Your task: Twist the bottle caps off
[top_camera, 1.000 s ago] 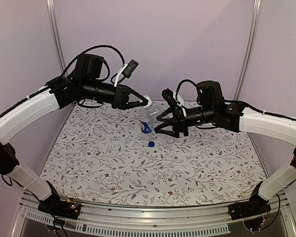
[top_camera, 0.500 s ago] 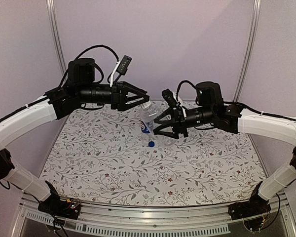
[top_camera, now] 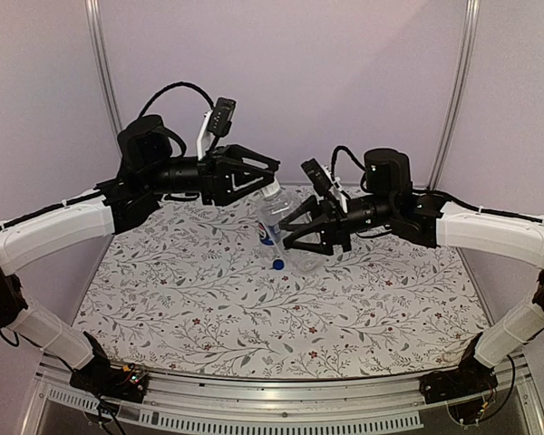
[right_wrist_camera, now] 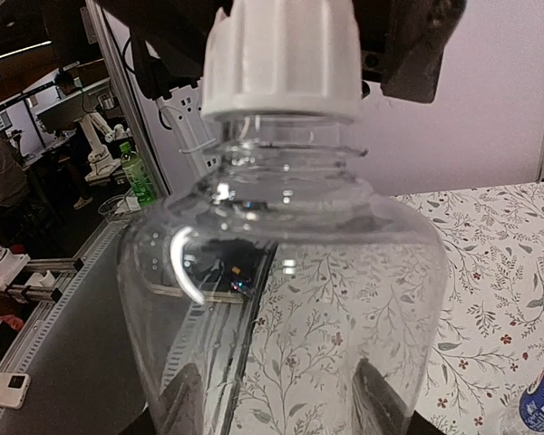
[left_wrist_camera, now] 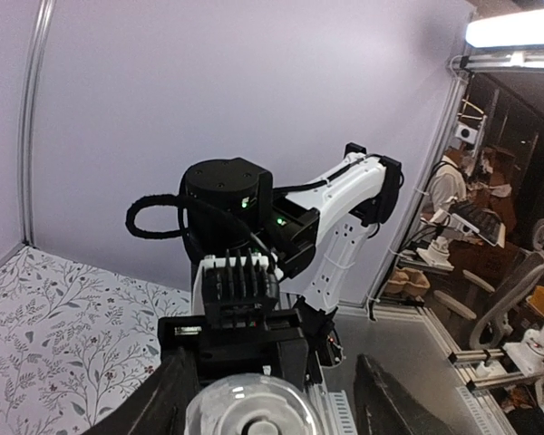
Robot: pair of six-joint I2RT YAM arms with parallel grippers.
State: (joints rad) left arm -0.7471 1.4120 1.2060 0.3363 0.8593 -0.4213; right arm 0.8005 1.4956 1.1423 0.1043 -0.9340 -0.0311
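My right gripper point(top_camera: 292, 241) is shut on the shorter clear bottle point(top_camera: 290, 249) and holds it tilted well above the table. In the right wrist view the bottle point(right_wrist_camera: 281, 272) fills the frame between the fingers point(right_wrist_camera: 183, 399), its whitish cap point(right_wrist_camera: 286, 59) on. My left gripper point(top_camera: 274, 178) is open, its fingers spread on either side of that cap point(top_camera: 274, 191). From the left wrist view the cap point(left_wrist_camera: 247, 412) sits between the jaws with a gap on the right. The labelled bottle point(top_camera: 267, 233) lies on its side on the table behind. The blue cap point(top_camera: 278, 265) is on that bottle.
The floral table cover point(top_camera: 208, 299) spreads under both arms. Metal frame posts point(top_camera: 104, 72) stand at the back corners. The labelled bottle also shows at the lower right of the right wrist view point(right_wrist_camera: 537, 406).
My left gripper, shut around the whitish cap a second ago, has opened its fingers and turned its wrist. My right gripper has shifted slightly up with the clear bottle.
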